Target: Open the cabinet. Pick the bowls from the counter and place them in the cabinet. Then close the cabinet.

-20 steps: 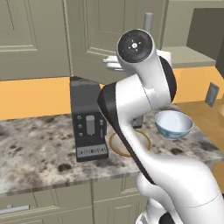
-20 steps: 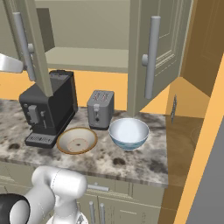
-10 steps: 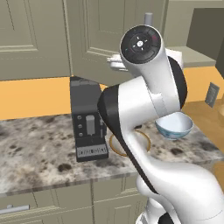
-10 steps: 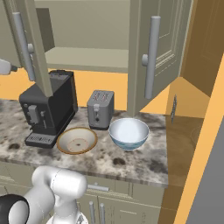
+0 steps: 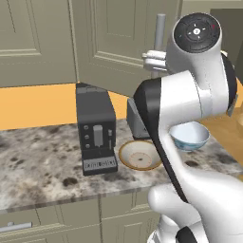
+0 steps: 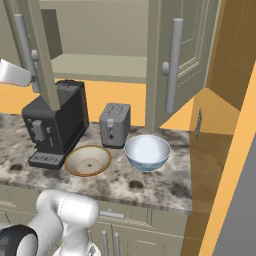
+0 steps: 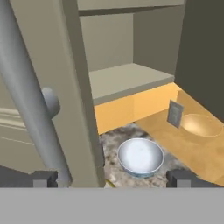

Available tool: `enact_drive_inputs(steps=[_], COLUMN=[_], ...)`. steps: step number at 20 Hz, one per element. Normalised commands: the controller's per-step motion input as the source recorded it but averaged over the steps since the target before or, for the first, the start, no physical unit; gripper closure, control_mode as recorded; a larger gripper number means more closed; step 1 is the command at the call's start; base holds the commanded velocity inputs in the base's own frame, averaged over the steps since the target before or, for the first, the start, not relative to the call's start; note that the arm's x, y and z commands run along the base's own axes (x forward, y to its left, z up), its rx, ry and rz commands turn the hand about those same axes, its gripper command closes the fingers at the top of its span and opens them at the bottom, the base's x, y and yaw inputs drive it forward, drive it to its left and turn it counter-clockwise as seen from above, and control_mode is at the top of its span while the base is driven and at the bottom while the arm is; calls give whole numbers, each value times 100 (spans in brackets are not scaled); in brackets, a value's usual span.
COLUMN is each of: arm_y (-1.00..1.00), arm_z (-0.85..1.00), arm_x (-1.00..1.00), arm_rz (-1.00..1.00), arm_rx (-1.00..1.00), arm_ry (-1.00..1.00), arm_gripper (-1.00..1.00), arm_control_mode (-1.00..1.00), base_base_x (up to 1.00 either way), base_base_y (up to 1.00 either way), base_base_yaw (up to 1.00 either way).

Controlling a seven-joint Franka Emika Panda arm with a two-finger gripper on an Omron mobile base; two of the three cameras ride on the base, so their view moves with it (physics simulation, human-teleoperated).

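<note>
Both doors of the cabinet (image 6: 105, 65) stand open, and its shelf (image 7: 127, 81) is bare. My gripper (image 7: 111, 178) is open at the left door (image 6: 44, 55). The door's silver bar handle (image 7: 26, 100) runs just inside the left fingertip (image 7: 43, 178). From the left base view the gripper (image 5: 153, 59) sits beside that handle (image 5: 160, 28). The wide tan bowl (image 6: 88, 160) and the white and pale-blue bowl (image 6: 147, 151) rest side by side on the granite counter (image 6: 150, 187), below the gripper. The white bowl (image 7: 141, 156) also lies under the hand.
A black coffee machine (image 6: 55, 122) and a grey toaster (image 6: 115, 124) stand behind the bowls. The right door (image 6: 185, 50) with its handle (image 6: 172, 65) juts out over the white bowl. An orange side wall (image 6: 220, 150) with an outlet (image 7: 176, 113) closes off the counter's right end.
In the left base view the arm's upper joints and the hand have shifted right, along the left door's handle. Doors and bowls have not moved.
</note>
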Motion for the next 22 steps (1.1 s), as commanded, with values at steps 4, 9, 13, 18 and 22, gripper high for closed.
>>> enact_drive_inputs(steps=[4,9,13,18,22], arm_y=[-61,-58,-51,-40,-12], arm_z=[0,-7,-19,-16,-19], arm_x=[0,4,30,48,51], arm_rz=[0,0,0,0,9], arm_rx=[7,8,10,10,16], arm_ry=[-5,-1,-1,0,0], arm_gripper=[-100,-100,-100,-100,-100], arm_control_mode=[-100,-100,-100,-100,-100], base_base_x=[0,0,0,0,0], base_base_y=[0,0,0,0,0], base_base_yaw=[0,0,0,0,0])
